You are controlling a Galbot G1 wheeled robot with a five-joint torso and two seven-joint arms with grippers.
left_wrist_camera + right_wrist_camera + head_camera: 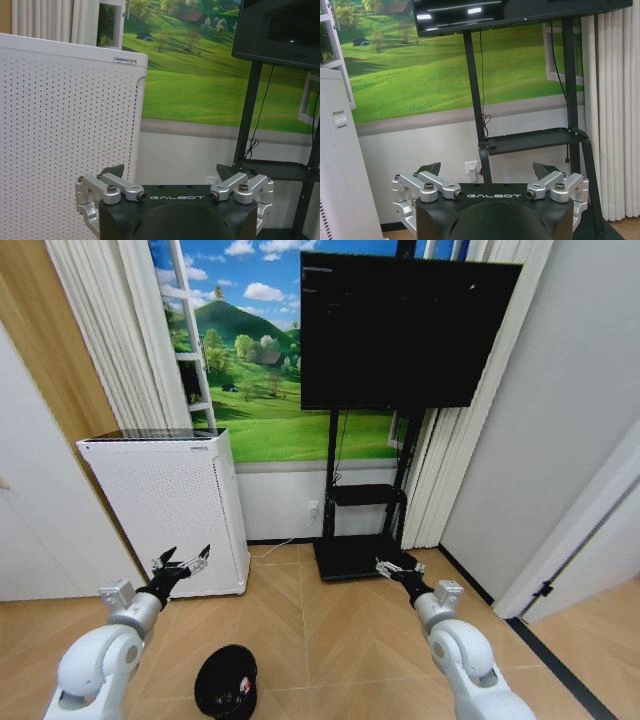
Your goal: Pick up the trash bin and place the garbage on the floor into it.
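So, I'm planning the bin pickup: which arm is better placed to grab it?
Probably the left. The trash bin sits on the floor just inside the left arm, nearer the left gripper than the right gripper. Both are raised with jaws open, holding nothing.

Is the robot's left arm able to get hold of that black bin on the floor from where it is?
Probably yes. The trash bin sits on open floor just below the left gripper, which is open and empty, with nothing between them.
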